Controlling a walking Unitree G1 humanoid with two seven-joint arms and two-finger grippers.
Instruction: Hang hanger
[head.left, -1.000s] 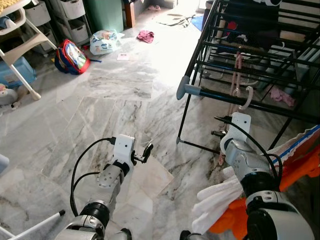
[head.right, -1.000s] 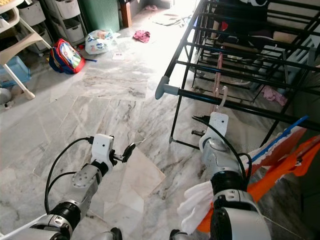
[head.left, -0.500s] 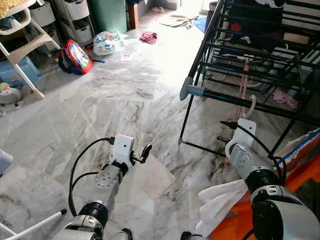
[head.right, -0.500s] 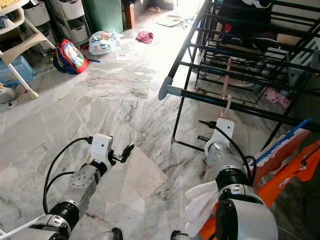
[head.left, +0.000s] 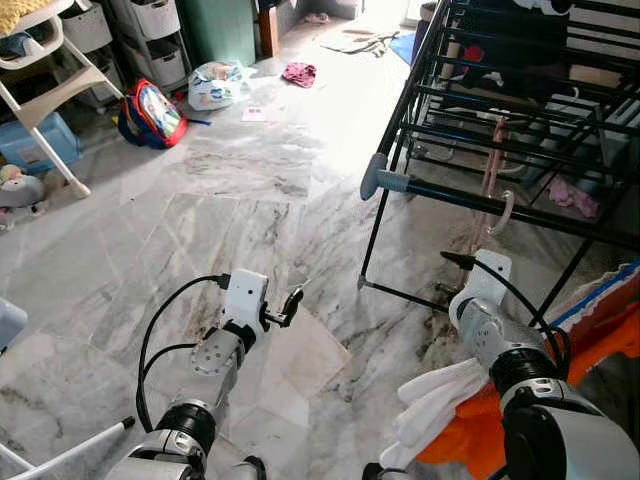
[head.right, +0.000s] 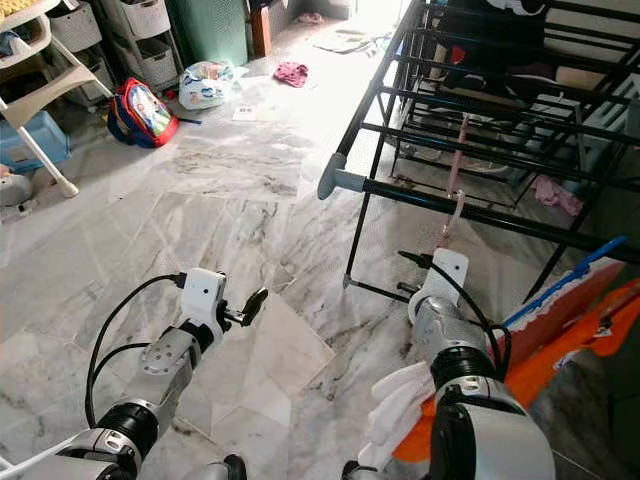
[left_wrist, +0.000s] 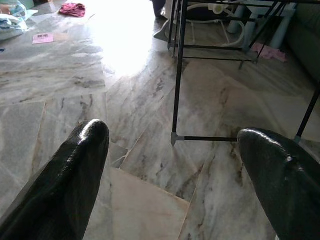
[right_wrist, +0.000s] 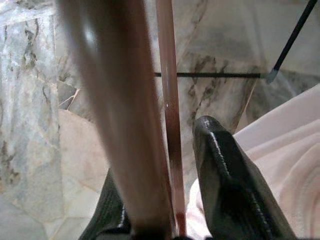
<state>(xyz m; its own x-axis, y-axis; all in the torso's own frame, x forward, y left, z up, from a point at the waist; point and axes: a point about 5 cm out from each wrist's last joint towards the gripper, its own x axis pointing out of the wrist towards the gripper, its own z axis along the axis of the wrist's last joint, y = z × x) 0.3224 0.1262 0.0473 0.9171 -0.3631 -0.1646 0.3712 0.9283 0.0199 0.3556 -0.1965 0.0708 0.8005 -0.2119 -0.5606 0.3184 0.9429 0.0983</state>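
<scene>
A pink hanger (head.left: 492, 175) is seen right of centre in the left eye view, its hook curled beside the front bar of a black drying rack (head.left: 470, 95) that fills the upper right. In the right wrist view the hanger's pink shaft is between the black fingers (right_wrist: 235, 190) of the right gripper (right_wrist: 165, 220), but that gripper is not closed on it. The right gripper's white wrist housing is placed just below the rack's front bar, at lower right in the eye views. A white cloth (head.left: 435, 400) and an orange garment (head.left: 500, 420) are beneath the right arm at the bottom right corner.

The left gripper (head.left: 289, 305) is held low at lower centre-left, above the floor and well apart from the rack; in the left wrist view its fingers (left_wrist: 75, 170) are spread wide with nothing between them.

The grey-veined marble floor (head.left: 230, 190) is brightly lit at upper centre. A pale beige tile patch (head.left: 310, 355) lies just beside the left gripper. At upper left a red backpack (head.left: 151, 112) and a white plastic bag (head.left: 215, 84) are set on the floor, with a pink cloth (head.left: 298, 72) beyond them. A white chair frame (head.left: 45, 110) and grey storage drawers (head.left: 150, 35) are found along the upper left edge. Another pink item (head.left: 572, 197) lies under the rack at the right edge.
</scene>
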